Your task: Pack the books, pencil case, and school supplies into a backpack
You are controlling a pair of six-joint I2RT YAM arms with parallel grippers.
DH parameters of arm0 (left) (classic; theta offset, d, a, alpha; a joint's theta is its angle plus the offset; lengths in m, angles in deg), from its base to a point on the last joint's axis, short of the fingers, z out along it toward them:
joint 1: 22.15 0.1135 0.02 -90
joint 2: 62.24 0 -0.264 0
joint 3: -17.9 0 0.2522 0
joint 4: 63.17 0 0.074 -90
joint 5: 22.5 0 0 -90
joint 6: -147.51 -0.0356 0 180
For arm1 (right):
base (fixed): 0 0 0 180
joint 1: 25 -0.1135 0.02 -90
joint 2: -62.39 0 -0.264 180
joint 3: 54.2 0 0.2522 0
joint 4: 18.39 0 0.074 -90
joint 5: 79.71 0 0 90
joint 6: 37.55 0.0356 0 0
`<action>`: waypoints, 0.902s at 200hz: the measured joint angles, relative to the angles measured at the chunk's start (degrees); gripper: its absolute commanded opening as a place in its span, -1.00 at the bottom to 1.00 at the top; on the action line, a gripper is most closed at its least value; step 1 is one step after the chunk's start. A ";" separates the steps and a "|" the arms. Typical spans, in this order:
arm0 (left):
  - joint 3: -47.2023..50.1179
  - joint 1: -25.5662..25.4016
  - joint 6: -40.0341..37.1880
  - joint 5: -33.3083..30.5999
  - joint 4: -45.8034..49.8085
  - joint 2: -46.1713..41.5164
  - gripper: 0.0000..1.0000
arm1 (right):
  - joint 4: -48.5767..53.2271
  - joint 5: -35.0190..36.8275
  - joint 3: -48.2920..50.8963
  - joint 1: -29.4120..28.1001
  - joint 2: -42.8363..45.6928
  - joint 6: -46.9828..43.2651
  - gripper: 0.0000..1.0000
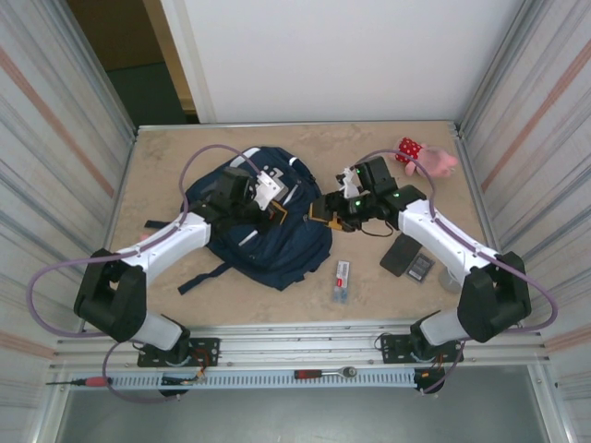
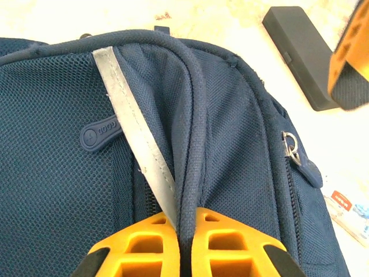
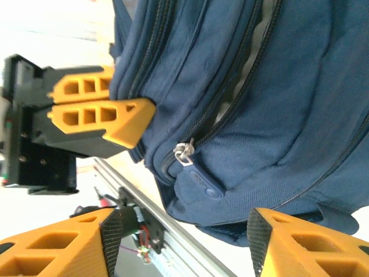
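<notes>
So the right gripper (image 3: 184,228) is lined up on the zipper pull (image 3: 185,153) of the backpack (image 1: 268,245), and I'd say unzipping is the step here, before anything gets packed. To do it well, I'd go straight in and pinch the little metal tab itself, not the fabric bulge under it. Then drag along the line of the zip instead of lifting, or the whole bag just comes with you. The other arm has to keep that edge taut for this to work.

Right gripper: jaws roughly half open, one finger on each side of the wrist view, nothing between them and nothing touched. The pull sits just ahead, apart from both fingers.

Left gripper (image 2: 185,231): clamped tight on the bag's dark corded rim (image 2: 193,115), right beside the pale reflective stripe, so that's the anchor.

Further out, the bag lies flat mid-table (image 1: 166,175). The black pencil case (image 2: 297,49), the grey calculator (image 1: 420,269) and the white pack (image 1: 342,277) are all lying out on the table to the bag's right, none packed yet.
</notes>
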 measured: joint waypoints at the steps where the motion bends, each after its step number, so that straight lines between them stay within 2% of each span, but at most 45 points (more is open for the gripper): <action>1: 0.00 0.00 0.07 0.02 -0.02 0.00 -1.00 | 0.04 0.13 -0.04 -0.11 0.00 -0.07 0.15; 32: 0.00 0.00 2.71 0.04 -0.37 0.00 -1.00 | 3.37 7.74 -2.01 -4.83 -0.02 -5.27 0.09; 87: 0.00 0.00 4.57 0.04 -0.63 -0.11 -1.00 | 5.77 16.59 -5.40 -8.17 -3.41 -12.24 -0.01; 128: 0.00 0.00 5.57 0.04 -0.70 -0.15 -1.00 | 5.92 19.82 -5.95 -10.05 -5.53 -14.67 -0.17; 180: 0.00 0.00 6.21 0.07 -1.11 -0.15 -1.00 | 5.92 24.59 -6.78 -11.96 -7.34 -15.37 -0.23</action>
